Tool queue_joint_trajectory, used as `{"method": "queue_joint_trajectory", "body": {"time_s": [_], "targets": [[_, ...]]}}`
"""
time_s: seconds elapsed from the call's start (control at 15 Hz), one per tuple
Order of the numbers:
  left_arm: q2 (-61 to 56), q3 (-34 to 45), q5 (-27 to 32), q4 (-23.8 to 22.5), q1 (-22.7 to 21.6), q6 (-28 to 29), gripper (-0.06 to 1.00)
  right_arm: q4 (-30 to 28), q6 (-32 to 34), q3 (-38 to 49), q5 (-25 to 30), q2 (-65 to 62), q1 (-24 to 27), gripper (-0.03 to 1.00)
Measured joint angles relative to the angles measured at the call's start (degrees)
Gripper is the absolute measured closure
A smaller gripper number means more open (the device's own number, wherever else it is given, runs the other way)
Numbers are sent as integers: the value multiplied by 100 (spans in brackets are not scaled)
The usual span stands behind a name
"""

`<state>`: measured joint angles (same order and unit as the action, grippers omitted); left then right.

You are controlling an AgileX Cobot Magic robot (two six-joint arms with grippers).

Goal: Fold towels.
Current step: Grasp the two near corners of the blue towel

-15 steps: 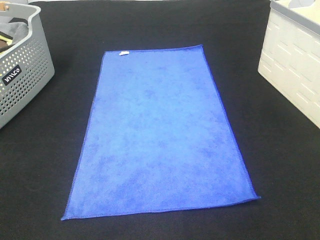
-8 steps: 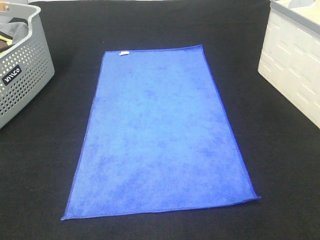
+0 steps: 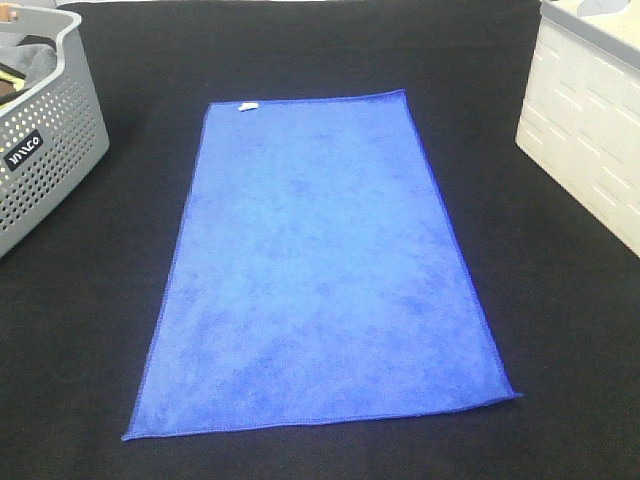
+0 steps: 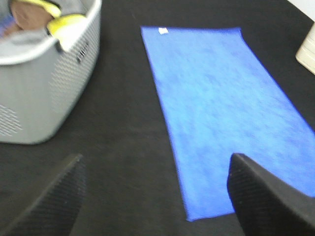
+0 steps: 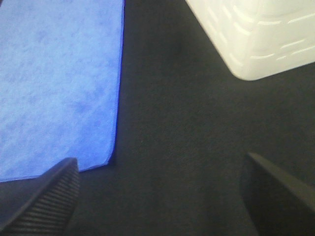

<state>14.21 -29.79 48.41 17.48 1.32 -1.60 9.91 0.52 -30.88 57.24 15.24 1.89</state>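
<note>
A royal-blue towel (image 3: 320, 270) lies flat and unfolded on the black table, long side running away from me, with a small white tag (image 3: 247, 105) at its far left corner. Neither arm shows in the high view. The left wrist view has the towel (image 4: 226, 113) ahead of my left gripper (image 4: 157, 196), which hangs open above the table near the towel's near left corner, holding nothing. The right wrist view shows the towel's near right corner (image 5: 106, 160) just beside my right gripper (image 5: 162, 196), also open and empty over the black cloth.
A grey perforated basket (image 3: 45, 150) with cloths inside stands at the far left, also in the left wrist view (image 4: 44, 83). A white crate (image 3: 590, 130) stands at the far right, seen too in the right wrist view (image 5: 256, 34). Black cloth (image 3: 560, 330) covers the table.
</note>
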Motion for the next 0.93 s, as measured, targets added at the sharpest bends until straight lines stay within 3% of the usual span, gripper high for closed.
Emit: {"method": "queue_joint_trajectory", "body": {"time_s": [0.07,0.33,0.6,0.93], "targets": [[0,0,0,0,0,0,19,0,0,0,0,0,0,14],[1667,0,-155,1243,0,-120,19,745,-23,-80,-86,1748,0,16],[3650,0,-235,2298,0,-1134,19,1106,-458,-97,-281,3323,0,16],[5512,0,-768,3008,0,-2269,19,1856,-1478,-103,-1049,4916,0,16]]}}
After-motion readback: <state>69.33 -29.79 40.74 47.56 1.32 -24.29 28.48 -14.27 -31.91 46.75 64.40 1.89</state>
